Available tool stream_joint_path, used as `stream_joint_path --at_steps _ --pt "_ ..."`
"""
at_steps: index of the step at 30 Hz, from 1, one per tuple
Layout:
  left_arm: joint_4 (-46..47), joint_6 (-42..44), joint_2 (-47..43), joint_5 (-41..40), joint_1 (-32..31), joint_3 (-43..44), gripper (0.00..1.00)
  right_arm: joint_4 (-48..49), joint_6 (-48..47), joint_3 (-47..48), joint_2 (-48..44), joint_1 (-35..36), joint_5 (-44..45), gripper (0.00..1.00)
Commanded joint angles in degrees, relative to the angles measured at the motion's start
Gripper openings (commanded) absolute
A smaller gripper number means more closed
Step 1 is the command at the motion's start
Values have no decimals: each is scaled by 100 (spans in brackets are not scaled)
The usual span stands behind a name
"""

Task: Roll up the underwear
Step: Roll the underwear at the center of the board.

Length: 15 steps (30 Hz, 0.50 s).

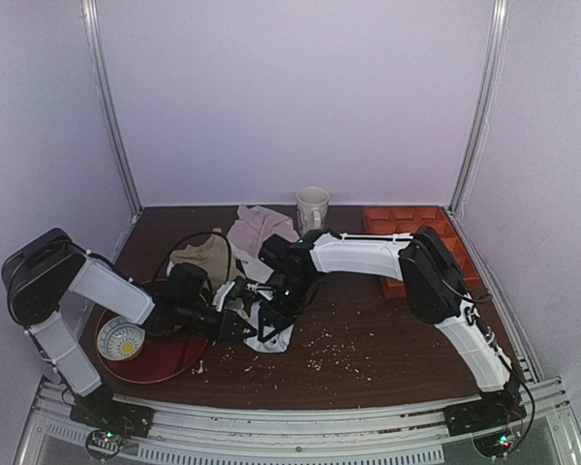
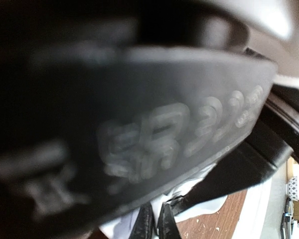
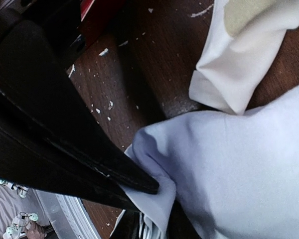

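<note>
The underwear [image 1: 274,336] is a bunched white heap on the brown table, between both arms. My left gripper [image 1: 240,326] reaches it from the left. In the left wrist view its fingers [image 2: 157,225] stand pressed together on a thin strip of the white fabric [image 2: 209,203], and the other arm's black body fills most of that view. My right gripper [image 1: 274,308] comes down onto the heap from the right. Its fingertips [image 3: 154,230] stand apart at the bottom edge of the right wrist view, with a fold of the underwear [image 3: 229,164] lying between them.
An olive-beige garment [image 1: 206,260] and a pale pinkish cloth [image 1: 260,229] lie behind the heap. A white mug [image 1: 312,206] and an orange tray [image 1: 407,227] stand at the back. A red plate [image 1: 165,358] with a white bowl [image 1: 122,339] sits at the left. Crumbs [image 1: 329,354] dot the table.
</note>
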Motion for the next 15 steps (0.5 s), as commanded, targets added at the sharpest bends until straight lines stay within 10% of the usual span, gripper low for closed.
stream_joint_path --at_steps 1,15 --pt "-369 -118 246 -146 -24 -91 0 261 -69 -247 -175 24 217 20" --pt "-343 -205 238 -178 -23 -217 0 2002 652 -1803 -1343 -106 270 27"
